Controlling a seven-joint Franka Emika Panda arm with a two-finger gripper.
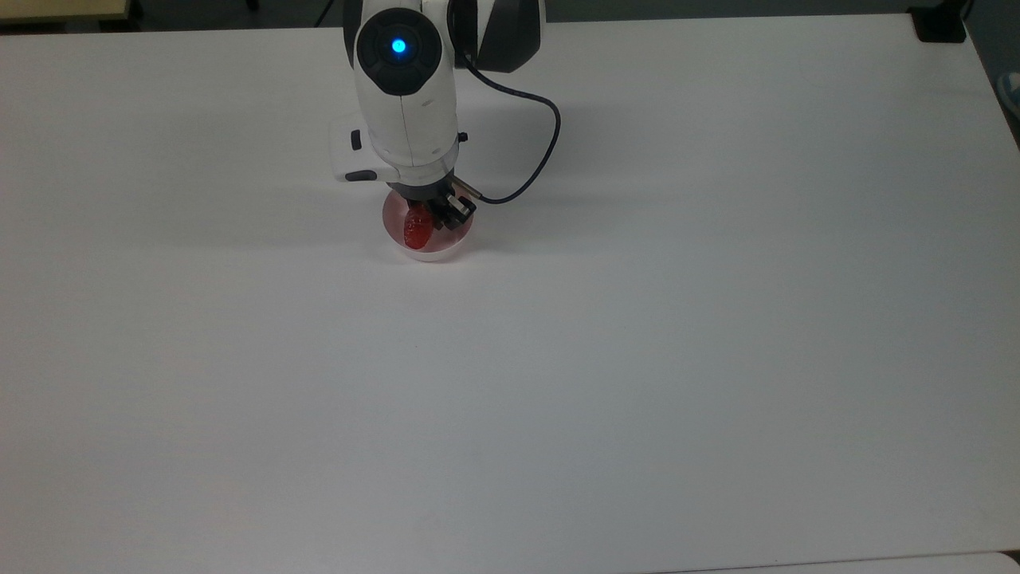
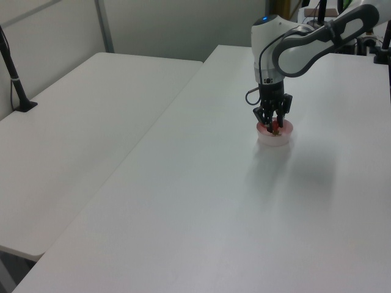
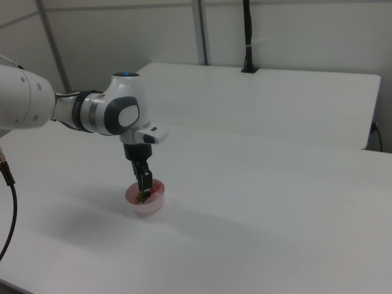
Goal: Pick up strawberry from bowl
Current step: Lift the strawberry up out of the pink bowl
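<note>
Gripper first: you can see it pointing straight down into the pale pink bowl, its two dark fingers drawn in narrowly around the strawberry. In the top view the red fruit lies just at the fingertips, on the top view's left of the black finger block, and the fingers appear clamped on it. In the left view the gripper stands over the bowl with a bit of red strawberry between the finger ends, about level with the rim. In the right view the gripper reaches inside the bowl, and the strawberry's green leafy top shows at the fingertips there.

The white arm carries a blue light on its upper joint, and a dark cable loops from the wrist out to the top view's right.

Your surface is a broad white table, with the bowl sitting on its far half in the top view, well apart from every edge. A second white table adjoins it on the left view's left, with a black post standing about midway along its outer edge. Pale panelled walls stand behind in the right view.
</note>
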